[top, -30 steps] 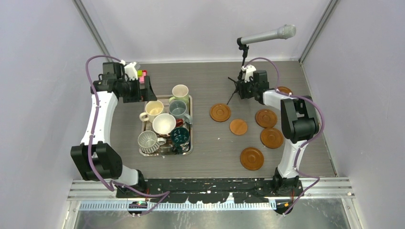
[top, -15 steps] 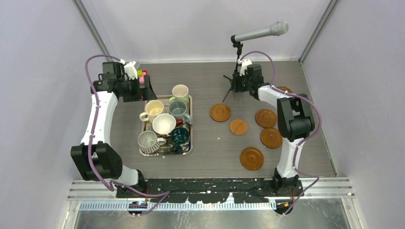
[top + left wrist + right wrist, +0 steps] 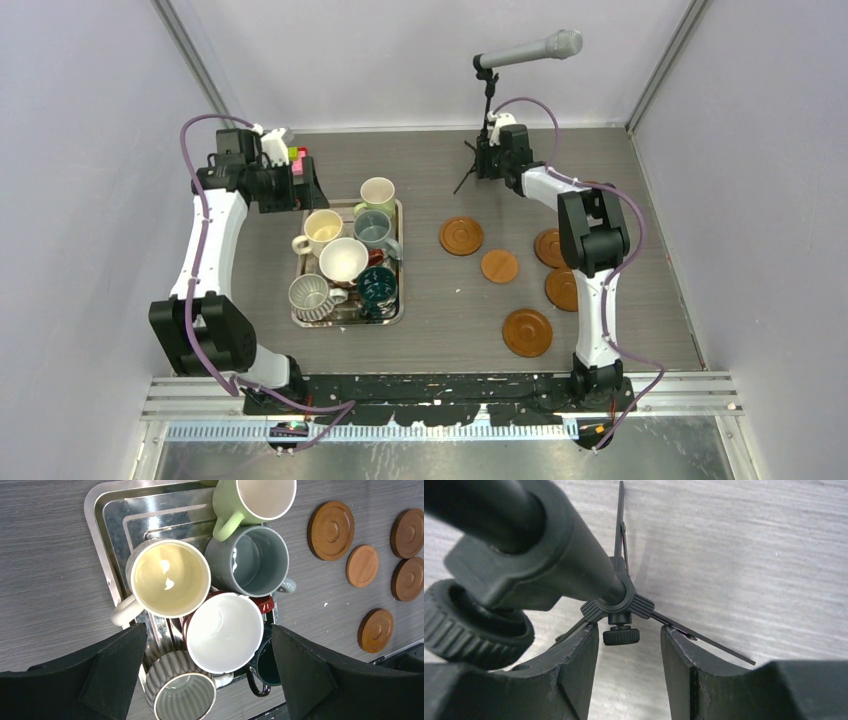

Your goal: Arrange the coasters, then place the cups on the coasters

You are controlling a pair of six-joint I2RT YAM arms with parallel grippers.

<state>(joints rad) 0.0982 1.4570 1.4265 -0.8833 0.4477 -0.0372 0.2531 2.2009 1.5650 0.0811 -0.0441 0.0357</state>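
Observation:
Six cups crowd the steel tray [image 3: 102,540]: cream [image 3: 167,577], pale green [image 3: 260,497], grey-blue [image 3: 250,560], red-brown with white inside [image 3: 225,632], ribbed silver-grey [image 3: 182,695] and dark teal [image 3: 267,667]. High above them my left gripper [image 3: 209,630] hangs open and empty. Several brown coasters [image 3: 461,236] [image 3: 499,266] [image 3: 527,332] lie scattered on the right half of the table, and my right arm covers parts of two more. At the far back my right gripper [image 3: 629,630] is half open at the base of a black microphone stand [image 3: 619,600], fingertips against its tripod legs.
The grey microphone [image 3: 520,50] sticks out high over the back of the table. A small coloured block toy [image 3: 297,155] sits behind the left gripper [image 3: 303,185]. Grey walls close in the left, back and right sides.
My right gripper has swung left along the back of the table, and the microphone stand has moved with it. The left arm, cups and coasters have not moved.

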